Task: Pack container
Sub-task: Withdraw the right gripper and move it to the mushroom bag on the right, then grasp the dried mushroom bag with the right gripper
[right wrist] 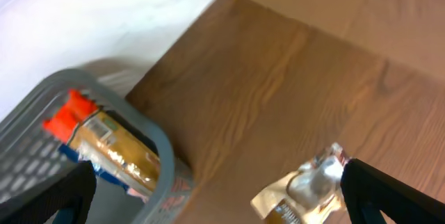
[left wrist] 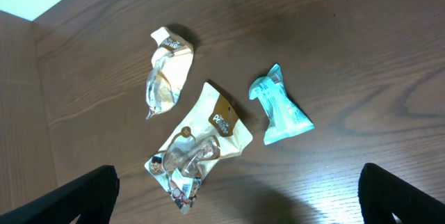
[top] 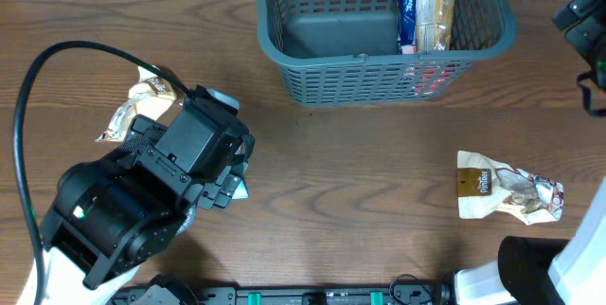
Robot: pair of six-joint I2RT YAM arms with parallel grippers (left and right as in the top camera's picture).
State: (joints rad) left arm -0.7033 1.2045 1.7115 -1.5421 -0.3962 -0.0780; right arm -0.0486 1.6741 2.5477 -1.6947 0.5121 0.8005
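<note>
Left end effector (left wrist: 238, 177) spread wide, nothing between fingers (left wrist: 76, 196), hanging above table (left wrist: 361, 57). Straight below, a little toward the finger at left of the wrist view: cream packet (left wrist: 208, 137) with brown label, crumpled, lying flat. Ahead and to the left of that end effector: clear packet (left wrist: 165, 74), brown-printed at its far end, just beside the cream one; touching or not, cannot tell. Below and toward the other finger: teal packet (left wrist: 281, 109), near the cream packet but apart. From overhead, left arm (top: 142, 201) covering the cream packet, with the clear packet and a teal corner showing on either side.

Far ahead and to the right of the left end effector, at the far edge of the table: basket (top: 322, 82), upright. Inside, along its right wall: blue packet (top: 407, 7) and gold packet (top: 437, 7), side by side, touching. Something red behind the front lattice, too hidden to tell what.

Right end effector (right wrist: 217, 172) also spread, gripping nothing, held above the table beside the right end of the basket. Below its finger at left of the wrist view: basket rim, with the gold packet's orange-red top just inside. Below and toward the other finger: second cream packet (top: 507, 189), crumpled, flat on the table, well apart from the basket.
</note>
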